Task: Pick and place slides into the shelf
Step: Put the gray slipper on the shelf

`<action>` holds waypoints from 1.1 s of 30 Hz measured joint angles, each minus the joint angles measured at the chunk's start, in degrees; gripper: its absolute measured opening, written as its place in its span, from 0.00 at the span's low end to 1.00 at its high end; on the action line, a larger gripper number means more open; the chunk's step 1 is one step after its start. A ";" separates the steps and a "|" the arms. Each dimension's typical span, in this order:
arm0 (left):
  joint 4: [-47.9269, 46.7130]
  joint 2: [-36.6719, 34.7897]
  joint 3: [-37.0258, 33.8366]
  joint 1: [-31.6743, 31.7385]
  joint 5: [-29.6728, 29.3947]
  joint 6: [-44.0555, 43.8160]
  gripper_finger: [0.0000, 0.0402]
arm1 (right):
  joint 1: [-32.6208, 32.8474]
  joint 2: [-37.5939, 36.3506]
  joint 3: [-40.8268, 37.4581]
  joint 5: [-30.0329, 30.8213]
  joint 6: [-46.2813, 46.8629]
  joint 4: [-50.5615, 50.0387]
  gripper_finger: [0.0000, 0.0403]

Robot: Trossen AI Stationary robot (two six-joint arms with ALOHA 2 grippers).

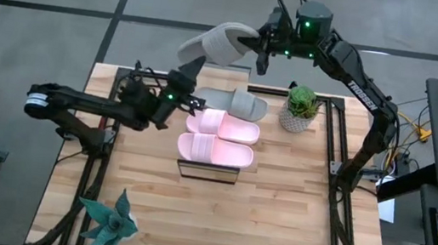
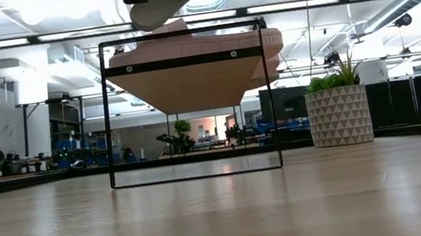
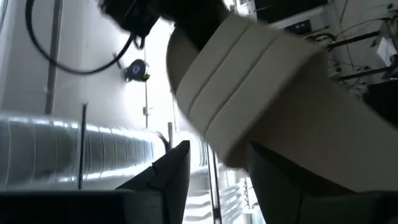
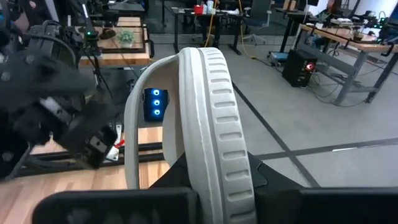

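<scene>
My right gripper is shut on one grey slide, high in the air over the table's far edge. My left gripper reaches up to that slide's left end, open. In its wrist view one finger stands clear beside the wide strap. Two pale pink slides and the other grey slide lie soles down on the shelf, side by side. The shelf's black frame stands at mid-table. My right gripper pinches the grey slide by its ribbed sole edge, one finger on either flat side. The slide stands on edge, lifted clear of everything, and reaches away toward the left arm. My left gripper: I cannot tell whether its fingers touch the slide's end.
A potted plant in a patterned white pot stands right of the shelf near the far edge. A teal spiky plant sits at the near left corner. Bare wood lies between the shelf and the near edge.
</scene>
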 joint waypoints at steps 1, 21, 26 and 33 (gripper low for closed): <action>-0.25 0.27 -0.18 0.00 0.14 0.09 0.36 | 0.01 0.00 0.00 -0.02 0.00 0.00 0.06; 0.78 1.59 0.10 6.08 11.61 -1.35 0.36 | 0.15 0.40 -0.11 -6.16 2.10 0.07 0.06; 2.28 4.46 1.42 6.79 12.55 -1.20 0.36 | 0.31 0.55 -0.47 -5.86 2.35 -0.11 0.06; 9.42 8.76 4.04 6.93 12.86 -2.77 0.18 | 0.52 0.55 -0.59 -5.90 2.65 -0.09 0.06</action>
